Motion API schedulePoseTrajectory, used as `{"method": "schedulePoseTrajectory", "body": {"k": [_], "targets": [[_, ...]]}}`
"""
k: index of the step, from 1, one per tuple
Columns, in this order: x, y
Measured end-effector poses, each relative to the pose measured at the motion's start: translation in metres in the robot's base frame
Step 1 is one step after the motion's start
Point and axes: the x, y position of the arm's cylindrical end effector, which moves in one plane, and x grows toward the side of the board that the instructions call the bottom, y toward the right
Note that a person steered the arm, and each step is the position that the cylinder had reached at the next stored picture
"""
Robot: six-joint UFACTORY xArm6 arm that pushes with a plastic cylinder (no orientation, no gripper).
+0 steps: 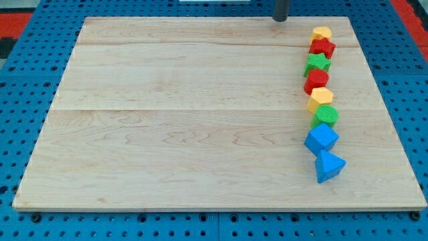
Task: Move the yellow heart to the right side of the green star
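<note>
No writing, brand or label readable anywhere.

Rod: only a short dark stub shows, coming down from the view's top edge, upright. My tip point(281, 19) sits at the far rim of the wooden board point(187, 120), about 12 o'clock from board centre, slightly right. It has no fingers and holds nothing; it touches no block.

Yellow heart point(322, 33): top of a column of blocks along the board's right side, at roughly 3 o'clock from my tip, near but apart.

Column, top to bottom, each block touching or just beside the next:
- yellow heart
- red star point(322, 47)
- green star point(318, 63), at 6 o'clock from the heart, the red star between them
- red block point(316, 81), shape unclear
- yellow block point(321, 98), roughly six-sided
- green block point(325, 116), rounded
- blue cube point(322, 138)
- blue wedge point(328, 166), at the bottom

At 3 o'clock of the green star: bare wood out to the board's right edge. Board rests on a blue pegboard table point(27, 100); red patches at the top corners.
</note>
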Motion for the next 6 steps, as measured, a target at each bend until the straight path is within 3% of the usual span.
{"method": "schedulePoseTrajectory", "body": {"k": [3,4,6], "targets": [[0.009,0.074],[0.074,0.09],[0.128,0.12]]}}
